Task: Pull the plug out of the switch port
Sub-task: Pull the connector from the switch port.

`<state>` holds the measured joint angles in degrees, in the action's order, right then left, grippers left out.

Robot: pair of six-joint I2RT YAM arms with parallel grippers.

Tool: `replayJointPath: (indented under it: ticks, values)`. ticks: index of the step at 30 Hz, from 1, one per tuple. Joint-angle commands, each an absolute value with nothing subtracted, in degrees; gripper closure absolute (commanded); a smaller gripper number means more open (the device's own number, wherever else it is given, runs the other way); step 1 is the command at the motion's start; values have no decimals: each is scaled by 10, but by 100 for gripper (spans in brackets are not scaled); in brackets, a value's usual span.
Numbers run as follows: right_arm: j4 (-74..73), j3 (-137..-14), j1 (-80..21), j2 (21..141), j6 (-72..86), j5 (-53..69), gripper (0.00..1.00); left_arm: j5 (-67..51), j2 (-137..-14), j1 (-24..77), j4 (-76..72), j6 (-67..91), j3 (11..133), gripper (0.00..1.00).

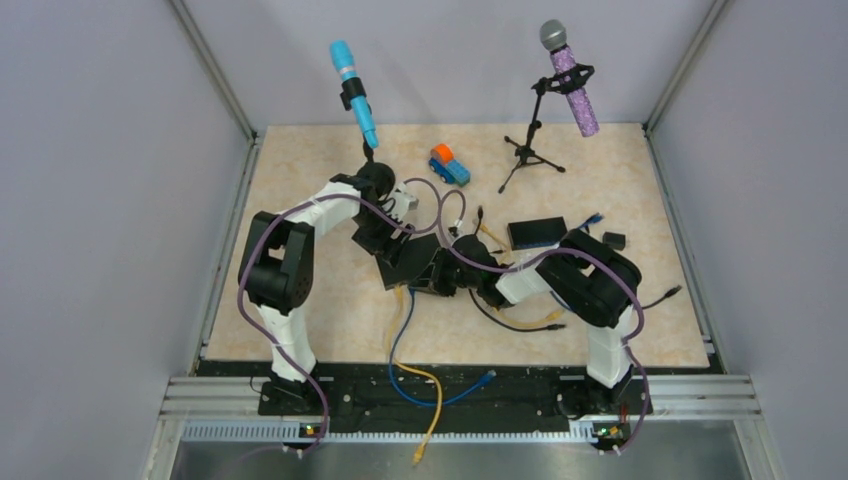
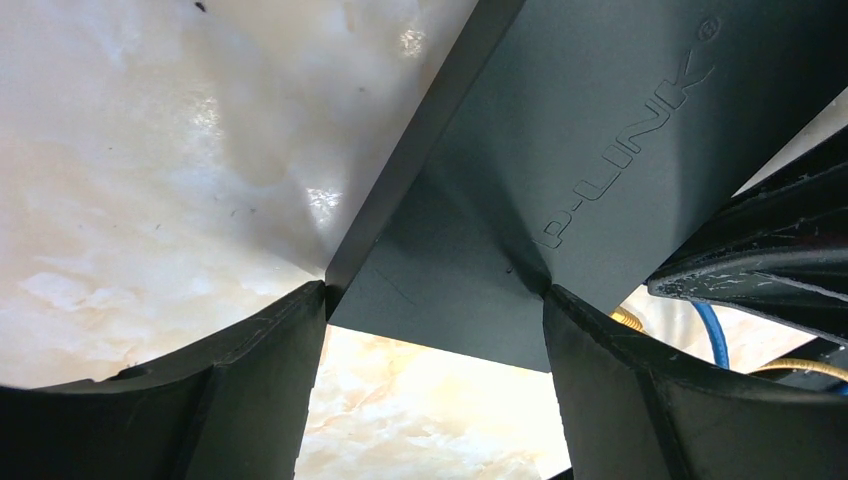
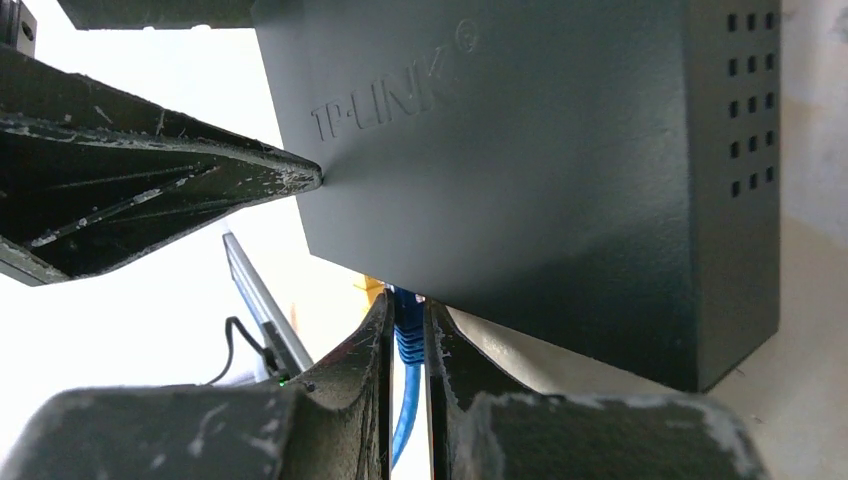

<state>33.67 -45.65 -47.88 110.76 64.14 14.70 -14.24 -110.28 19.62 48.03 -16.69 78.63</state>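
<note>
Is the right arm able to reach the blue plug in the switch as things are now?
Probably yes: the right tool seems closed on the blue plug at the edge of the switch, with nothing between.

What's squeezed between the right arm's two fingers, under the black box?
A blue cable, right where it meets the black box. The right wrist view shows the fingers pinching it.

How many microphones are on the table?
2. A blue microphone stands at the back, left of centre; a purple microphone sits on a tripod stand at the back right. None appears hidden.
</note>
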Motion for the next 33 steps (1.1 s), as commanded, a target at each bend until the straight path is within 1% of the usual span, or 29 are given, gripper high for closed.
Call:
replayJointPath:
  ticks: [1,4,5,7,8,9,14,15,16,21,33]
  values:
    - [374,-436,-478,1105,677,221,100,-116,-1150,204,468,-193,762,19]
    - [407,-445,-477,1116,683,254,100,-106,-1149,205,459,-186,761,20]
    - [365,-464,-480,1114,664,259,100,-106,-1149,206,458,-187,762,20]
    - [217,-500,-494,1087,600,196,100,-100,-1150,206,457,-182,763,20]
    - [176,-507,-497,1075,584,161,100,-93,-1149,206,454,-177,764,20]
    - [170,-502,-494,1068,583,151,100,-92,-1146,206,456,-178,766,19]
    - [232,-476,-465,1088,607,181,100,-103,-1080,209,426,-203,749,11]
    - [248,-476,-462,1098,612,192,100,-113,-1064,210,418,-209,740,3]
    - [266,-473,-461,1106,618,201,100,-123,-1050,212,408,-213,732,1]
    - [334,-460,-457,1134,654,222,100,-174,-1033,229,400,-254,708,1]
    - [372,-442,-449,1142,679,231,100,-203,-1010,259,374,-269,680,1]
